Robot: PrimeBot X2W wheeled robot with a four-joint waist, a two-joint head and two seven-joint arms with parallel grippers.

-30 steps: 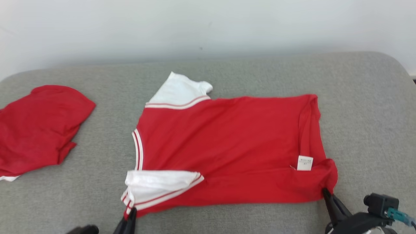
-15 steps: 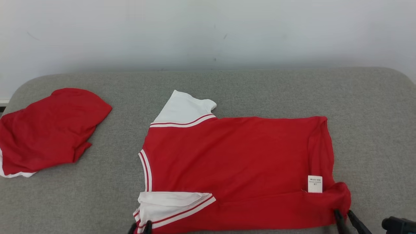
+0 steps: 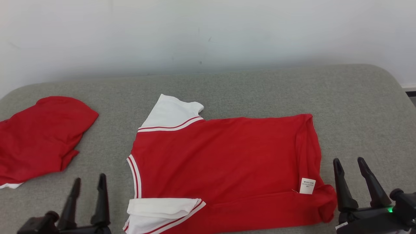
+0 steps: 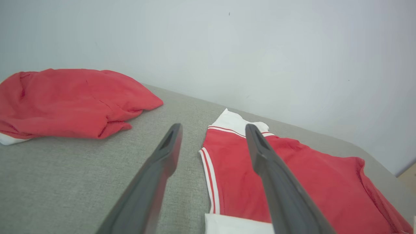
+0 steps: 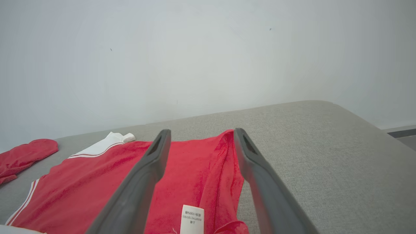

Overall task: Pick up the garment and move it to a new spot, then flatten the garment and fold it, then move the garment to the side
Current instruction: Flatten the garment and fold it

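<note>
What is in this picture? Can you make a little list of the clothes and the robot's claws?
shirt: red shirt, white sleeves, lying flat on the grey cushion
tag: white tag near the hem
other cloth: crumpled red garment, far left, apart from shirt
left gripper: open, empty, beside the collar end
right gripper: open, empty, beside the hem
</note>
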